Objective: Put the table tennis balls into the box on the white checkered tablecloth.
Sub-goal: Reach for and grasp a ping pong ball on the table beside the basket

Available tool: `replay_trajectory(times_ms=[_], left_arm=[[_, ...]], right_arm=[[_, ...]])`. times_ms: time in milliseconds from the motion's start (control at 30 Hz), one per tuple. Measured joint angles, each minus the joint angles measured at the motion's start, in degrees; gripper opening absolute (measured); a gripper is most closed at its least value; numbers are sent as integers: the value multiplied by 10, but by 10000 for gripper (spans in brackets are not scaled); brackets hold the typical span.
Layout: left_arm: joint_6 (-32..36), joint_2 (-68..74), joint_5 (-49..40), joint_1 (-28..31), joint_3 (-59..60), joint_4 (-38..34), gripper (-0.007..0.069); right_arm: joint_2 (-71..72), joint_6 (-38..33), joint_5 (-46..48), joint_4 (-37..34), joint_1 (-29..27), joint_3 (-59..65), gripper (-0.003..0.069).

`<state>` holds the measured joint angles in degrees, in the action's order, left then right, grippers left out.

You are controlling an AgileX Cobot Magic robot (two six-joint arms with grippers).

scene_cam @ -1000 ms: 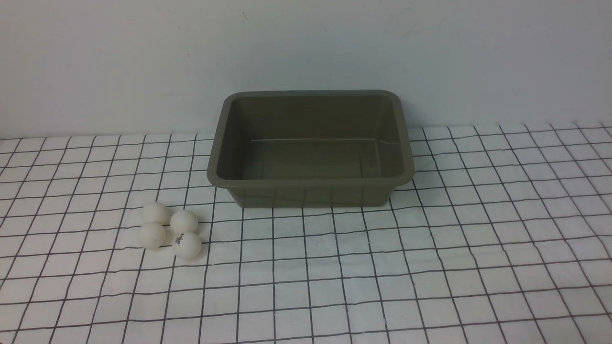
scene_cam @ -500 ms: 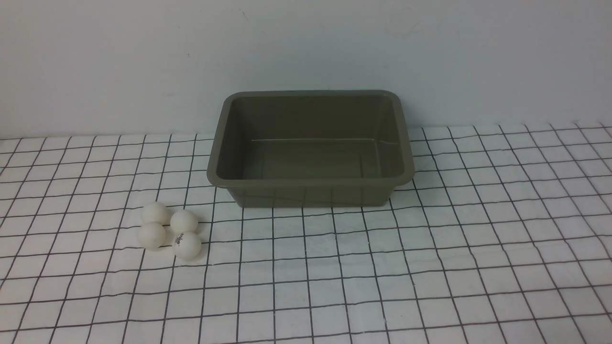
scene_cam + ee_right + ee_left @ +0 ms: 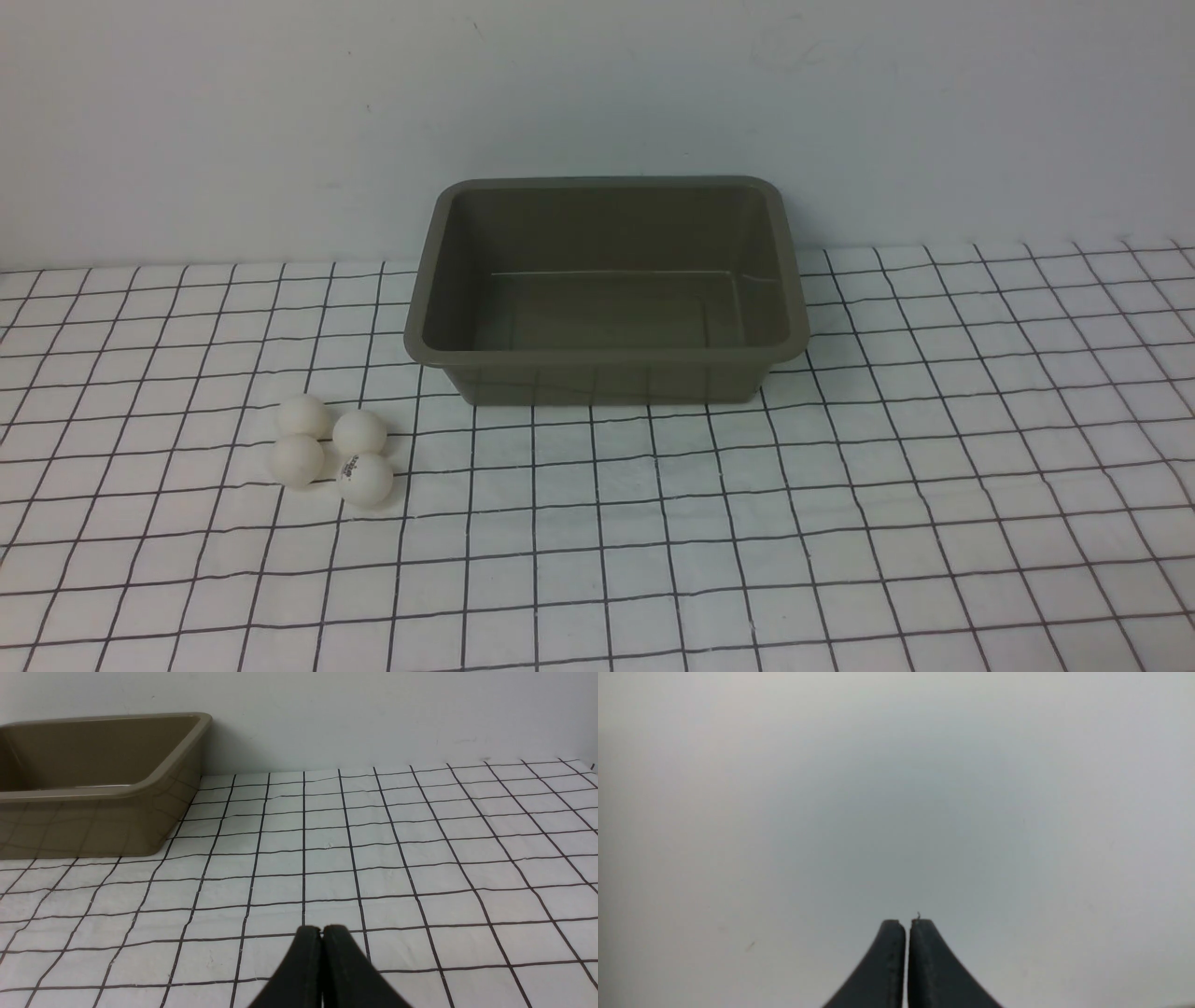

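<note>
Several white table tennis balls (image 3: 331,454) lie bunched together on the white checkered tablecloth (image 3: 653,523), to the front left of the box; one (image 3: 365,480) bears a dark logo. The olive-grey box (image 3: 607,359) stands at the back centre against the wall, with nothing inside it. Neither arm shows in the front view. My left gripper (image 3: 908,924) is shut on nothing and faces only a blank grey surface. My right gripper (image 3: 322,929) is shut too, low over the cloth (image 3: 373,858), with the box (image 3: 93,812) off to one side.
A plain pale wall (image 3: 597,93) rises right behind the box. The cloth runs on to the right of the box and across the front.
</note>
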<state>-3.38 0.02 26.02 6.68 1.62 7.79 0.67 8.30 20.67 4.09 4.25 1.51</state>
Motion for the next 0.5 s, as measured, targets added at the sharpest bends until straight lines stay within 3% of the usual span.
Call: replay_trajectory(times_ms=[167,267,500], left_arm=[[-113,0,78,0,0,1,-4],[-147,0,115,0,0,1,-4],[-166,0,160,0,0,-3,-4]], right_arm=[[0,0,0,0,0,0,-17],[0,0,0,0,0,0,-17],[0,0,0,0,0,0,-17]])
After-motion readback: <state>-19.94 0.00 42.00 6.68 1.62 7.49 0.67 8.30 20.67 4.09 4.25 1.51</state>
